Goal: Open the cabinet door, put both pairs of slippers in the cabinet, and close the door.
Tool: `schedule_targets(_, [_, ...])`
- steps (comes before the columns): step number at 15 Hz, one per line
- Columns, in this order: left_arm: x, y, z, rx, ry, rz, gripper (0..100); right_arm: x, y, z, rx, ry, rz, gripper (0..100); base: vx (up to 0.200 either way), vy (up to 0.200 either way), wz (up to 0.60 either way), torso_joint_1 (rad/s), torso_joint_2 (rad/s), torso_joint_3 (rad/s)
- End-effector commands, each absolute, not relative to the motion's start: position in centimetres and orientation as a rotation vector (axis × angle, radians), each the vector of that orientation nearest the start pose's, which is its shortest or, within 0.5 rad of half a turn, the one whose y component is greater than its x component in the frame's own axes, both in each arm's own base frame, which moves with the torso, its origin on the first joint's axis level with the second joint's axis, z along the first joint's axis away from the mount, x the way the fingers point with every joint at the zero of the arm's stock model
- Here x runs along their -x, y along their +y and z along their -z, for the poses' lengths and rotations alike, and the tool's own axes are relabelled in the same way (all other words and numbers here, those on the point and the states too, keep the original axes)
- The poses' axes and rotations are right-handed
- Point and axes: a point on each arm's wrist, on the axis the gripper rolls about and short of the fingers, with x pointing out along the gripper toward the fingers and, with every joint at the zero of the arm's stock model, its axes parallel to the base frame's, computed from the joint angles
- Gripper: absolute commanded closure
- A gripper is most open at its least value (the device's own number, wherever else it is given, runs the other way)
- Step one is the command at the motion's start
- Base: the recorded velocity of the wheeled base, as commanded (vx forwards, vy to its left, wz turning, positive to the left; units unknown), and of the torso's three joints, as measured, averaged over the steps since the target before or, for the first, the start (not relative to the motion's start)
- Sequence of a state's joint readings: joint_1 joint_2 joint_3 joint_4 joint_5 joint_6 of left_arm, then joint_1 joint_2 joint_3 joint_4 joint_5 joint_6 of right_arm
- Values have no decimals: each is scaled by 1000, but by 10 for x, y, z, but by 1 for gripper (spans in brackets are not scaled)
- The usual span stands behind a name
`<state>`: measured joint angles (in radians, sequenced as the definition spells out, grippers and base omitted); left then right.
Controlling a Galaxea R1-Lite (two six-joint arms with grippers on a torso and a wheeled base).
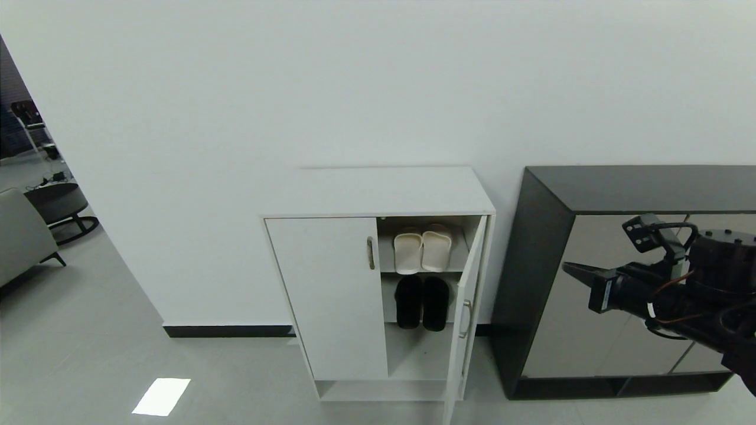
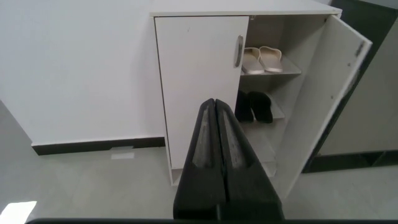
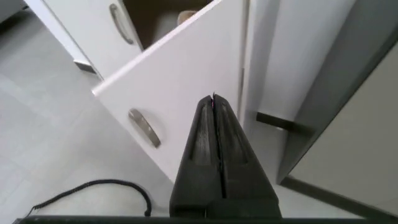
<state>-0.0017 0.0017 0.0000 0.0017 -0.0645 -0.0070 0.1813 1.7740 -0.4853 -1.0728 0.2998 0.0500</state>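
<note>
Two pairs in cabinet (image 1: pixel 384 189), white slippers (image 1: pixel 422 251) above black slippers (image 1: pixel 422 302), door (image 1: pixel 469 271) open; my left pincer (image 2: pixel 215 102), right pincer (image 3: pixel 213 98) both together.

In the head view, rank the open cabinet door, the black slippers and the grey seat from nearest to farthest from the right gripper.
1. Open cabinet door, just left of the right gripper.
2. Black slippers, inside the cabinet.
3. Grey seat, far left edge.

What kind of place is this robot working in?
Probably a home-style entryway or living area: a white shoe cabinet holding cream slippers and black slippers, a dark glossy-fronted sideboard beside it, and a grey sofa off to the left.
</note>
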Motion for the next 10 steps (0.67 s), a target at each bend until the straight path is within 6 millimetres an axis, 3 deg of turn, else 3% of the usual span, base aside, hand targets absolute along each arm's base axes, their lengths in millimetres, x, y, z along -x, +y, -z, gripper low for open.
schedule_targets(1, [23,-1,-75,6,5,66,100,-275,66,-117,-59,260,-502,100,0,0,0,0,0,0])
schedule_targets(5, [23,-1,-75,8,5,66,100,-273,90,-95,-38,339,-517,100,0,0,0,0,0,0])
schedule_targets(10, [23,-1,-75,6,5,67,100,-281,135,-65,-71,294,-511,100,200,0,0,0,1,3])
